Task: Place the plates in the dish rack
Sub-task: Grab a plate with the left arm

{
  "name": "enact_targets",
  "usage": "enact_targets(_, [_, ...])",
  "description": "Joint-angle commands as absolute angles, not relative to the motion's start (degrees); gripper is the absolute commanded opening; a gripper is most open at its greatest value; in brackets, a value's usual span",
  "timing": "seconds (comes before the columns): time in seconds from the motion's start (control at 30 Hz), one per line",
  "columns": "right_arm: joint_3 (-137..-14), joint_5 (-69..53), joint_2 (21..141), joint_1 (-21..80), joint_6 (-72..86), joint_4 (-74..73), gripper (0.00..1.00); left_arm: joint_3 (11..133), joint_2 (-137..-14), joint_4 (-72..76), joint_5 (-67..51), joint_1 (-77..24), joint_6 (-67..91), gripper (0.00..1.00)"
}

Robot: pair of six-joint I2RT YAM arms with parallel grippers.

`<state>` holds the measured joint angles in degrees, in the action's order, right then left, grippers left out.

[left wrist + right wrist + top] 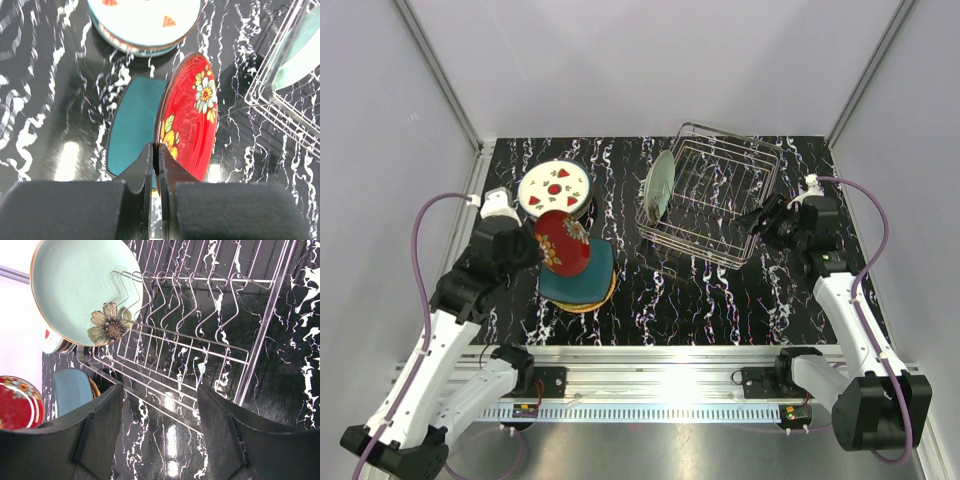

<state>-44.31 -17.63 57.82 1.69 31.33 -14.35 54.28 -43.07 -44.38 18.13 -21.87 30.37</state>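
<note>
Left of the dish rack, the left gripper clamps a red plate by its rim above the teal stack; the right gripper hangs spread at the rack's right; one mint-green plate is slotted; the strawberry-topped pile beyond remains to load.

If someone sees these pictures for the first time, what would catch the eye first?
First the red plate, held on edge by the left gripper, which is shut on its rim, above the teal plate at the left of the dark marbled table. Next the mint-green plate, standing upright and alone at the left end of the dish rack. The right gripper hangs open at the rack's right side.
</note>
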Motion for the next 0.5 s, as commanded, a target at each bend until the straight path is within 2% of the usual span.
enact_targets(0.0, [-44.65, -18.98, 57.13, 1.67, 31.29, -11.95, 0.68, 63.69, -45.43, -40.34, 16.96, -22.85, 23.74, 0.00])
enact_targets(0.3, [-44.74, -18.81, 56.16, 1.58, 30.59, -11.87, 0.68, 81.82, -58.88, -40.08, 17.75, -33.73, 15.13, 0.00])
enact_targets(0.47, [-44.30, -23.90, 54.93, 1.67, 30.06, -8.97, 0.65, 89.20, -67.49, -39.20, 19.42, -38.49, 12.22, 0.00])
